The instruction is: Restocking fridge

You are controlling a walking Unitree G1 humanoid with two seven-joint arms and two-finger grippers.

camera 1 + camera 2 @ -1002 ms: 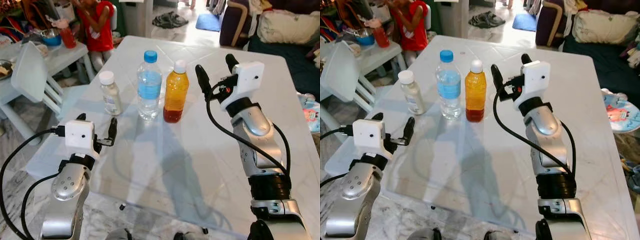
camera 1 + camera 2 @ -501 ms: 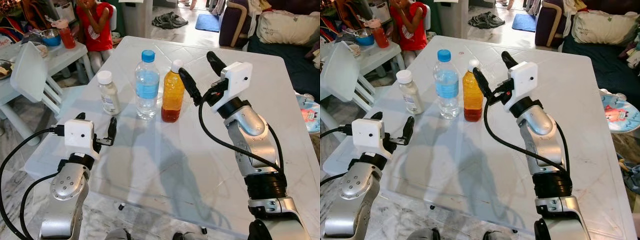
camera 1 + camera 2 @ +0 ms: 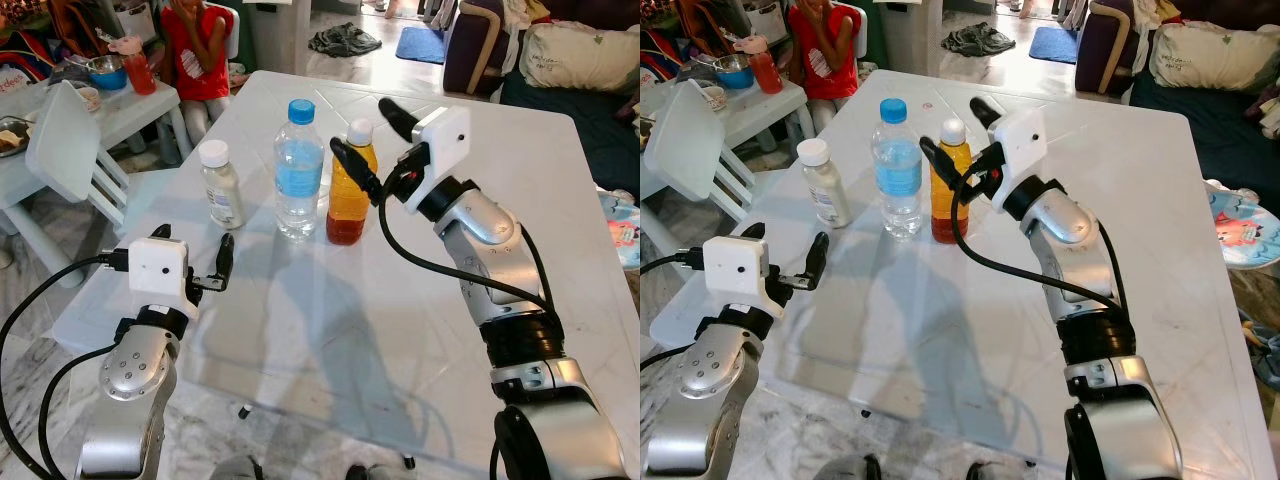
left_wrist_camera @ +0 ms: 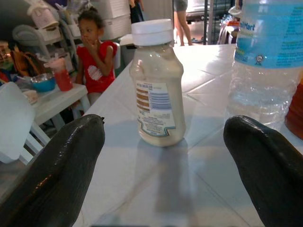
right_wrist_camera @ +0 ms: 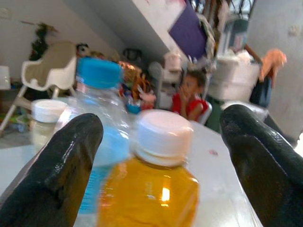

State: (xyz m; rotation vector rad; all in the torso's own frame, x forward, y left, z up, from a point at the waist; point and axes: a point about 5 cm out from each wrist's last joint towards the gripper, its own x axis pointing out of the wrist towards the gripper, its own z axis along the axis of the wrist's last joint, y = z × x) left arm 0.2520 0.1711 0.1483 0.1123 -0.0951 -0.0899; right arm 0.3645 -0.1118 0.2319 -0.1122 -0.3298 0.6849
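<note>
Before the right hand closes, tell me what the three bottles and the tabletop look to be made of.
Orange bottle: clear, glossy plastic by its highlights, amber liquid inside, white cap.
Water bottle: thin transparent ribbed plastic, blue label and cap.
Cream bottle: see-through plastic probably, pale contents, printed label, white ribbed cap.
Tabletop: white, smooth, faint veining; could be marble-look stone or laminate.
Right hand is open around the orange bottle's neck.

White table [image 3: 560, 180] on pale marbled tile floor [image 3: 40, 250]. Left: small white table [image 3: 125, 110], white chair [image 3: 65, 150], seated person in red [image 3: 200, 50]. Right: dark sofa [image 3: 570, 110] with cushion [image 3: 580, 55]. Blue mat [image 3: 422, 43] beyond.
</note>
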